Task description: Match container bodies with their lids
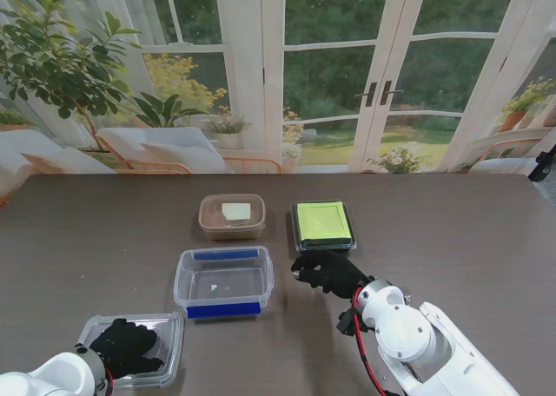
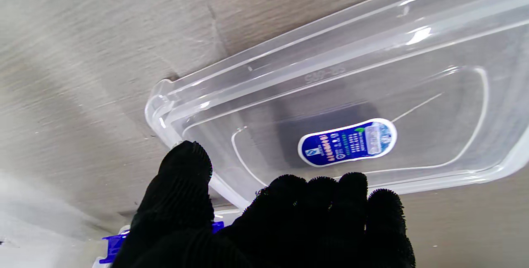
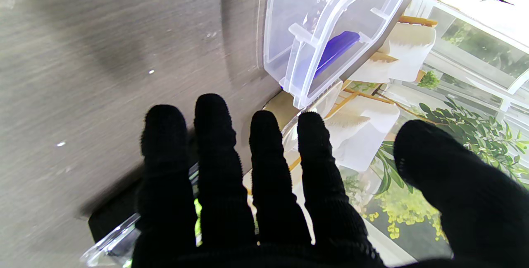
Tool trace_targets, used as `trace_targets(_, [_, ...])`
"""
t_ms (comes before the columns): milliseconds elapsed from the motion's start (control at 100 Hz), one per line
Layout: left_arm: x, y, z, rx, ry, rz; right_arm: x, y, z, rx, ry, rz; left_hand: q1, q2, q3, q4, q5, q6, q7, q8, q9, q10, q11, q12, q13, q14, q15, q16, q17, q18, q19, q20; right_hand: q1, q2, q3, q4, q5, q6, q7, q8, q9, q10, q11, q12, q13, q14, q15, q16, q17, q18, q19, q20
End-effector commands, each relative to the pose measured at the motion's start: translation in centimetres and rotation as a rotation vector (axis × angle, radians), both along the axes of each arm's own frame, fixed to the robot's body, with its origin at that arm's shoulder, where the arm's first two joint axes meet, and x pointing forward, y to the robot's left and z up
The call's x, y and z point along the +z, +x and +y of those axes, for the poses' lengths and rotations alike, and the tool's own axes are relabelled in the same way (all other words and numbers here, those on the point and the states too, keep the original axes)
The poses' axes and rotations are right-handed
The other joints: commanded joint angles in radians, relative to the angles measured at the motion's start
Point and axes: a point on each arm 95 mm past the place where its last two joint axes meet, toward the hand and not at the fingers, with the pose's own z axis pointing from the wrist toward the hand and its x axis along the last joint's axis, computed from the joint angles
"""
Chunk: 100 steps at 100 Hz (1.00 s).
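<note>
A clear lid (image 1: 171, 326) with a blue label (image 2: 347, 142) lies flat on the table, near me on the left. My left hand (image 1: 126, 346) rests on top of it, thumb (image 2: 182, 177) at one corner and fingertips on its long rim (image 2: 351, 86), without lifting it. A clear box (image 1: 181, 283) with blue clips stands in the middle without a lid. Farther off are a brown tub (image 1: 208, 219) and a black container (image 1: 323, 224) with a green top. My right hand (image 1: 328, 272) hovers open at the black container's near edge (image 3: 108, 223), fingers (image 3: 264, 164) spread.
The dark wooden table (image 1: 452, 240) stretches wide on both sides of the containers. The clear box (image 3: 306, 24) sits just left of my right hand. Glass doors and garden chairs lie beyond the table's far edge.
</note>
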Motion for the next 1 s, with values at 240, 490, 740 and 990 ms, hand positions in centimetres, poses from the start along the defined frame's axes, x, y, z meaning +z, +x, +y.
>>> trace_targets(240, [-1.3, -1.9, -2.3, -0.048, -0.044, 0.087, -0.1, -0.3, 0.3, 0.015, 0.004, 0.01, -0.006, 0.058, -0.018, 0.022, 0.085, -0.295, 0.102, 0.05, 0.106, -0.249, 0.119, 0.062, 0.038, -0.022, 0.037, 0.023, 0.018, 0.006, 0.021, 0.03, -0.023, 0.022, -0.069, 0.024, 0.0, -0.002, -0.009, -0.004, 0.014, 0.017, -0.017, 0.0, -0.014, -0.005, 0.001, -0.002, -0.247, 0.014, -0.014, 0.021])
trace_targets(490, [-1.2, -2.5, -2.7, -0.044, -0.061, 0.074, -0.1, -0.3, 0.3, 0.019, 0.005, 0.01, 0.001, 0.056, -0.015, 0.022, 0.098, -0.294, 0.106, 0.051, 0.118, -0.248, 0.12, 0.065, 0.043, -0.022, 0.04, 0.024, 0.025, 0.008, 0.02, 0.033, -0.022, 0.021, -0.069, 0.024, -0.001, -0.002, -0.01, -0.004, 0.012, 0.017, -0.018, 0.0, -0.016, -0.003, 0.001, -0.002, -0.247, 0.015, -0.014, 0.022])
trace_targets(740, [1.9, -1.9, -2.2, -0.039, -0.124, -0.102, -0.1, -0.4, 0.4, 0.027, 0.004, 0.01, 0.001, 0.054, -0.016, 0.022, 0.097, -0.3, 0.106, 0.051, 0.124, -0.246, 0.122, 0.066, 0.059, -0.024, 0.051, 0.028, 0.041, 0.005, 0.028, 0.038, -0.023, 0.021, -0.069, 0.024, -0.003, -0.003, -0.009, -0.003, 0.014, 0.018, -0.017, 0.0, -0.014, -0.003, 0.002, -0.002, -0.246, 0.014, -0.013, 0.022])
trace_targets(990, [3.5, -3.6, 0.0, 0.084, -0.139, -0.248, -0.1, -0.5, 0.4, 0.029, 0.003, 0.011, 0.004, 0.054, -0.014, 0.022, 0.106, -0.287, 0.11, 0.053, 0.144, -0.219, 0.13, 0.077, 0.082, -0.002, 0.077, 0.049, 0.047, 0.02, 0.066, 0.066, -0.023, 0.022, -0.069, 0.024, -0.003, -0.003, -0.009, -0.004, 0.013, 0.018, -0.017, 0.0, -0.014, -0.003, 0.002, -0.002, -0.246, 0.015, -0.013, 0.022])
